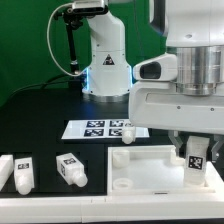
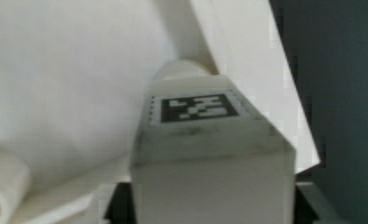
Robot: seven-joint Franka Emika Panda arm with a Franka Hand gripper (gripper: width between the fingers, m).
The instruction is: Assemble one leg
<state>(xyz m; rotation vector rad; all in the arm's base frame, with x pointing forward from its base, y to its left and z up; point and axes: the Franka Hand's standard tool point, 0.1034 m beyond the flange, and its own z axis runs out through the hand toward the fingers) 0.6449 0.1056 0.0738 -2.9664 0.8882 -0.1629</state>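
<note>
My gripper [image 1: 195, 150] is shut on a white leg [image 1: 195, 158], which stands upright with its black-and-white tag facing the camera. It is at the near right corner of the big white tray-like piece [image 1: 150, 165]. In the wrist view the leg [image 2: 207, 150] fills the middle between the dark fingers [image 2: 311, 203], with the white tray-like piece [image 2: 74, 90] behind it. Whether the leg's peg sits in a corner hole is hidden. Two more legs [image 1: 22, 172] [image 1: 70, 168] lie on the table at the exterior view's left.
The marker board [image 1: 95, 128] lies behind the tray-like piece, with another leg [image 1: 128, 133] beside it. A further white part [image 1: 4, 168] is at the exterior view's left edge. The robot base [image 1: 105, 60] stands at the back.
</note>
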